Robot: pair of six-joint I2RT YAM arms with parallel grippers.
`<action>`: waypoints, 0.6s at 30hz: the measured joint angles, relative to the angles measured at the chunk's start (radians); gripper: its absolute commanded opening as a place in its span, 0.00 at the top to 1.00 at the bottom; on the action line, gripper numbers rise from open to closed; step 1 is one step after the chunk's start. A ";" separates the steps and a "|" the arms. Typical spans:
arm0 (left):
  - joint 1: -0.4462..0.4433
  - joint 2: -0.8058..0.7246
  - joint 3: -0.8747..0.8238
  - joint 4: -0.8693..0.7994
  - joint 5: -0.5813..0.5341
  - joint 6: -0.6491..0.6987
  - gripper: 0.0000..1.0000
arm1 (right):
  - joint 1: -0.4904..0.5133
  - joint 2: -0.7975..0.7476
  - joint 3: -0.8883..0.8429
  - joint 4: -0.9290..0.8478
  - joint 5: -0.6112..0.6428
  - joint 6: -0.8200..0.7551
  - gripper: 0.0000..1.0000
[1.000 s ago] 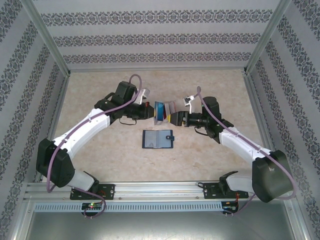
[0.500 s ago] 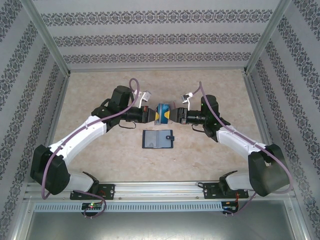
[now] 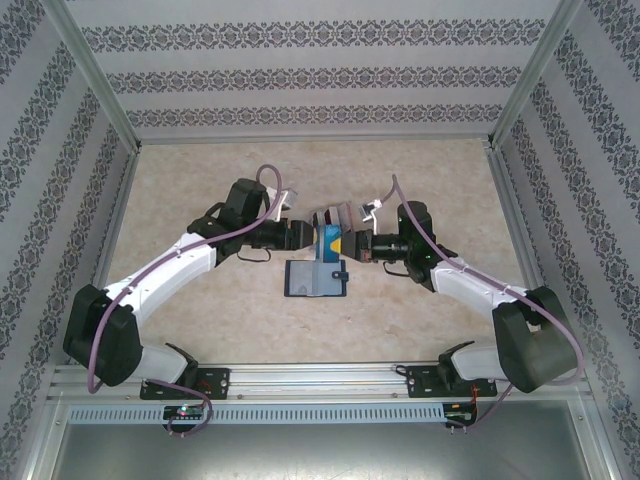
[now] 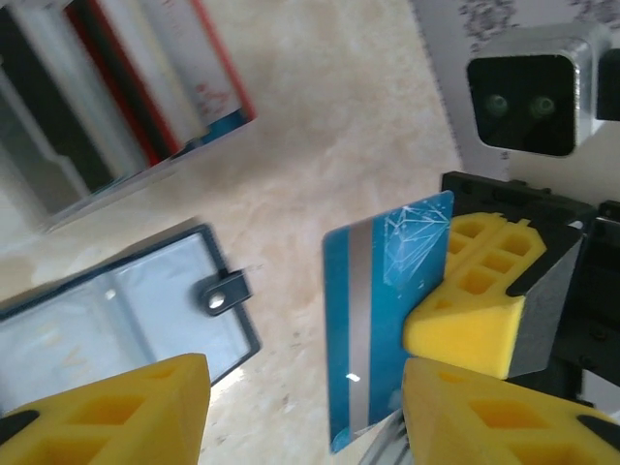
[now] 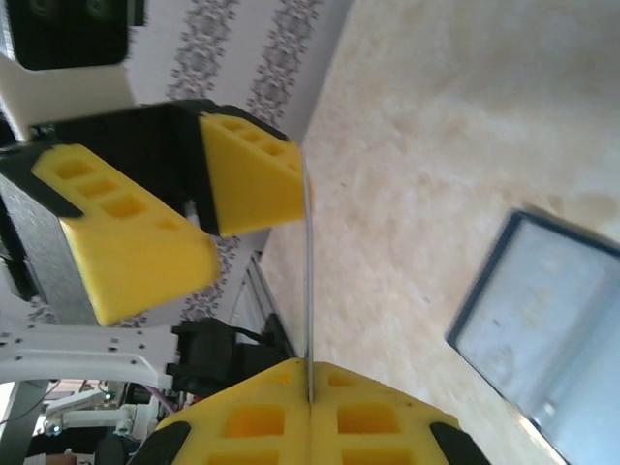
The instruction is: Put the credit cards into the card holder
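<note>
A blue credit card (image 4: pixel 378 320) with a silver stripe hangs above the table, and my right gripper (image 5: pixel 310 383) is shut on its edge. My left gripper (image 4: pixel 300 412) is open beside the card, with one yellow finger (image 5: pixel 254 174) against the card's face. In the top view the card (image 3: pixel 325 238) sits between the left gripper (image 3: pixel 305 238) and the right gripper (image 3: pixel 347 243). The navy card holder (image 3: pixel 310 282) lies open and flat just in front of them. Its clear sleeves (image 4: pixel 116 310) and snap tab (image 4: pixel 221 291) show below the card.
A pale rack (image 4: pixel 126 87) with several red, white and dark cards (image 3: pixel 333 214) stands just behind the grippers. The marbled tabletop (image 3: pixel 200 180) is fenced by patterned walls, and a metal rail (image 3: pixel 320 380) runs along the near edge.
The two grippers passed the blue card from the left one to the right one. They have since shifted slightly nearer, toward the open card holder.
</note>
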State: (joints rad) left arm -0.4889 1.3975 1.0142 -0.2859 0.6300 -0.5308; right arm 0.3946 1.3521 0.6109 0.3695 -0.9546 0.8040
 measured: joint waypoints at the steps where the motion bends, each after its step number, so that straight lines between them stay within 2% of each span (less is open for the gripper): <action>1: 0.000 0.003 -0.018 -0.006 -0.011 0.000 0.45 | 0.000 0.018 -0.011 -0.009 0.004 -0.003 1.00; 8: 0.000 0.039 -0.153 -0.032 -0.079 0.001 0.47 | 0.043 0.194 -0.029 -0.058 0.034 -0.048 1.00; 14: 0.000 0.118 -0.192 -0.043 -0.145 -0.002 0.65 | 0.063 0.314 -0.023 -0.060 0.064 -0.052 1.00; 18: 0.000 0.193 -0.202 -0.038 -0.173 -0.004 0.68 | 0.058 0.375 -0.016 -0.058 0.072 -0.052 1.00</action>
State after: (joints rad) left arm -0.4889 1.5902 0.8124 -0.3237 0.4572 -0.5346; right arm 0.4530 1.7275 0.5945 0.3115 -0.8829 0.7517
